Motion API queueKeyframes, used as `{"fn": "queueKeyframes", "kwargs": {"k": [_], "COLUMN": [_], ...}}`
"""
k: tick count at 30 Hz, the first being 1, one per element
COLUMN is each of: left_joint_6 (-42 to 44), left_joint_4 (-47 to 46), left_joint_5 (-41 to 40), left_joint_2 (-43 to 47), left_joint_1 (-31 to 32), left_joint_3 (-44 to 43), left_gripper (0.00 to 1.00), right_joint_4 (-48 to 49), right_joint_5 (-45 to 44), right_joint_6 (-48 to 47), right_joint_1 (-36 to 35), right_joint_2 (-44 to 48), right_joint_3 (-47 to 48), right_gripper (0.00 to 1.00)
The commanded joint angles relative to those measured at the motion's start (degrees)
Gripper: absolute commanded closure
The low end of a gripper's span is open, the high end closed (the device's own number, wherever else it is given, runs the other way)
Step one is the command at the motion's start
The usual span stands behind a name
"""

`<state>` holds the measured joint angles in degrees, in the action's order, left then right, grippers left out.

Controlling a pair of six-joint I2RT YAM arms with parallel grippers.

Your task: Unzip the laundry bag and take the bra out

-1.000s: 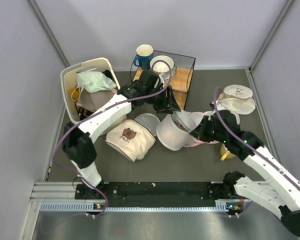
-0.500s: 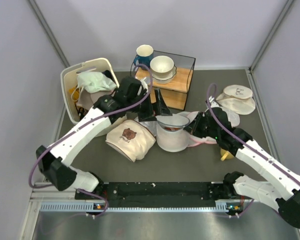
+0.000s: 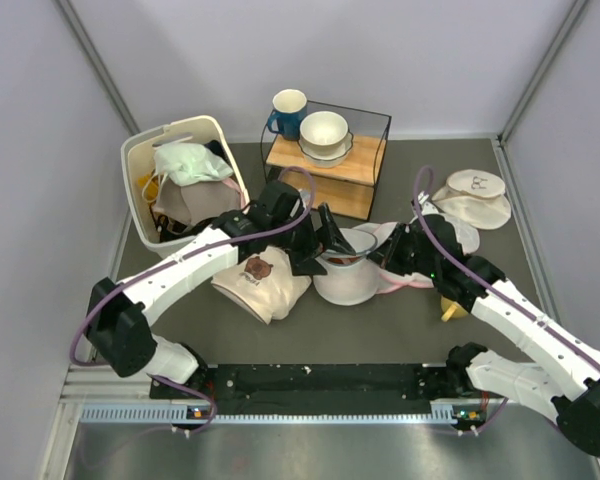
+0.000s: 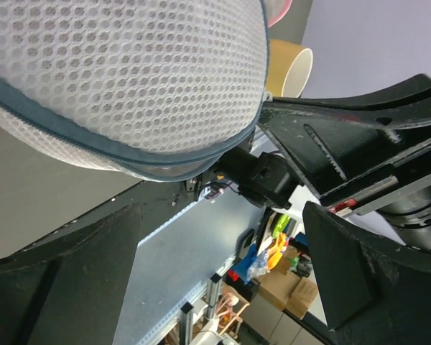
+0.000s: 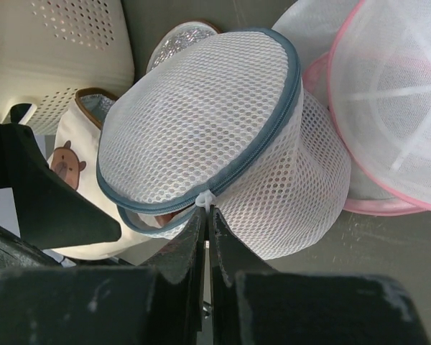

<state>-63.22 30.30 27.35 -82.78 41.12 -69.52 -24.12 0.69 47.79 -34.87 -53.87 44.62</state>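
Note:
The laundry bag (image 3: 347, 277) is a white mesh drum with a grey-blue zip band, standing mid-table. It fills the right wrist view (image 5: 201, 122) and the top of the left wrist view (image 4: 122, 79). My right gripper (image 5: 205, 215) is shut on the white zip pull (image 5: 205, 199) at the bag's right side (image 3: 388, 255). The zip gapes to the left of the pull, and a sliver of dusty-pink bra (image 5: 160, 216) shows in the gap. My left gripper (image 3: 332, 245) is wide open at the bag's left rim, and the bag lies beyond its fingertips (image 4: 65, 266), not between them.
Pink-trimmed mesh bags (image 3: 408, 272) lie against the bag's right side. A beige bear-print cloth (image 3: 260, 277) lies to its left, with a grey glittery disc (image 5: 176, 39) behind. A white basket (image 3: 140, 200), a shelf box (image 3: 365, 170), a blue mug (image 3: 285, 110) and a yellow cup (image 3: 450, 308) stand around.
The bag has gone from tipped on its side to upright. My left arm swung down from behind the bag to its left rim. My right gripper shifted slightly left.

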Motion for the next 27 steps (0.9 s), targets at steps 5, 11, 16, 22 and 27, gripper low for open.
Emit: {"fn": "queueKeyframes", "kwargs": {"k": [5,11,16,22,27], "left_joint_6": [-4.89,-3.05,0.29,8.1,15.65], "left_joint_4": [-6.31,-5.44,-4.38,-0.78,3.25], "left_joint_5": [-3.18,-3.01,-2.83,-0.82,2.88], "left_joint_2": [-2.73,-7.48,-5.82,-6.33,-11.25], "left_joint_1": [0.18,-0.25,-1.57,-3.59,-5.26], "left_joint_3": [-1.32,-4.4,-5.1,-10.19,-17.48], "left_gripper": [0.01,0.83,1.0,1.0,1.0], "right_joint_4": [2.15,-1.27,-5.23,-8.04,-9.28], "right_joint_5": [0.37,-2.25,-0.96,1.94,5.47], "right_joint_6": [-0.42,-2.26,-5.07,-9.12,-7.89], "right_joint_1": [-0.46,-0.02,7.61,11.93,8.53], "right_joint_2": [1.04,3.32,8.24,11.77,12.38], "right_joint_3": [-0.15,-1.64,-6.03,-5.61,-2.09], "right_gripper": [1.0,1.0,1.0,1.0,1.0]}}
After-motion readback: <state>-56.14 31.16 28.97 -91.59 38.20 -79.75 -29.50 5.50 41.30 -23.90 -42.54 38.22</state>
